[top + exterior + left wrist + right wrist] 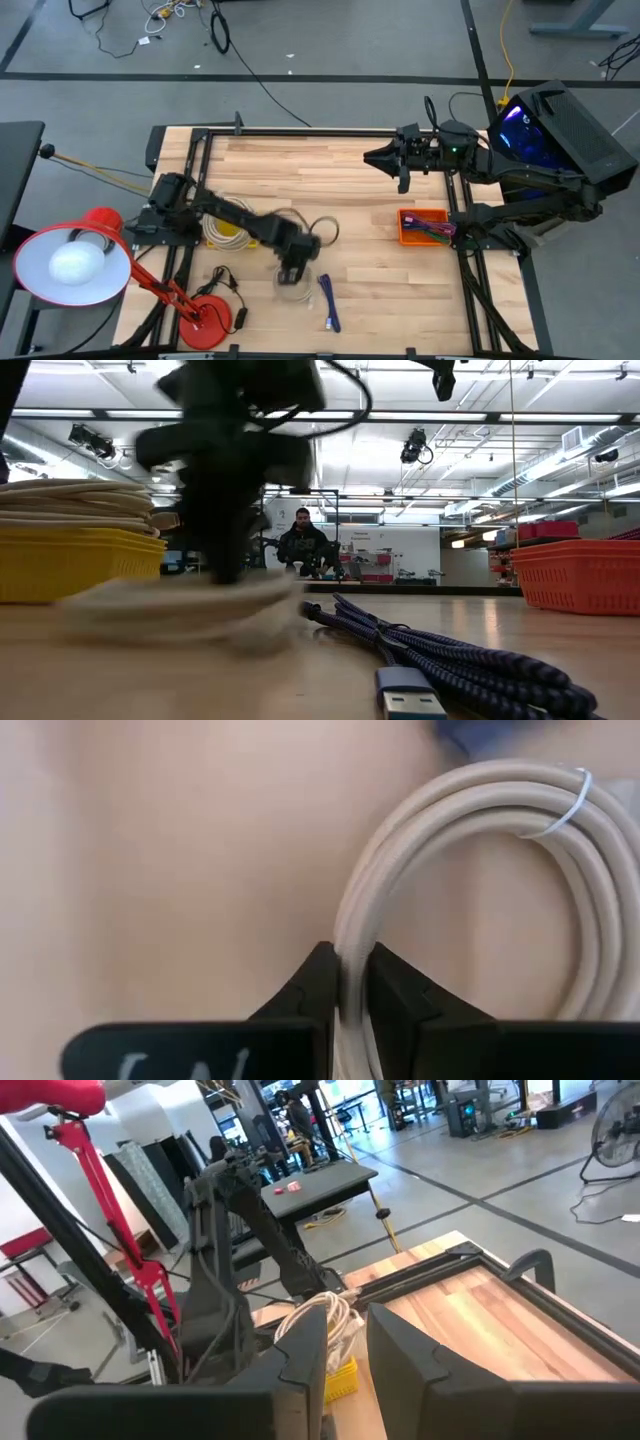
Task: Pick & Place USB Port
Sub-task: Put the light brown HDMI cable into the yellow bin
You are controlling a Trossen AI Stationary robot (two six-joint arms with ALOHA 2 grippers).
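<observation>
A beige cable coil (470, 785), bound with a white tie (570, 805), lies near the table's front middle (293, 290). My left gripper (348, 955) stands over it (292, 272), pointing steeply down, shut on its strands. To its right a dark blue braided USB cable (328, 302) lies on the wood, its plug (408, 695) toward the near edge. My right gripper (375, 157) hangs level and high over the far right, with its fingers (310, 1345) a little apart and nothing between them. My left gripper pinches several strands of the coil's rim (350, 935) between its two fingers, coming from above and pointing steeply down, across the strands. The rest of the loop spreads out beyond the fingertips. Whether the coil is clear of the table, I cannot tell.
A yellow basket (225, 235) of pale coiled cables stands to the left of the coil. An orange basket (424, 226) with cables sits at the right. A red desk lamp (80, 260) and its base (205, 320) stand at the front left. A person (303, 545) stands far behind the table.
</observation>
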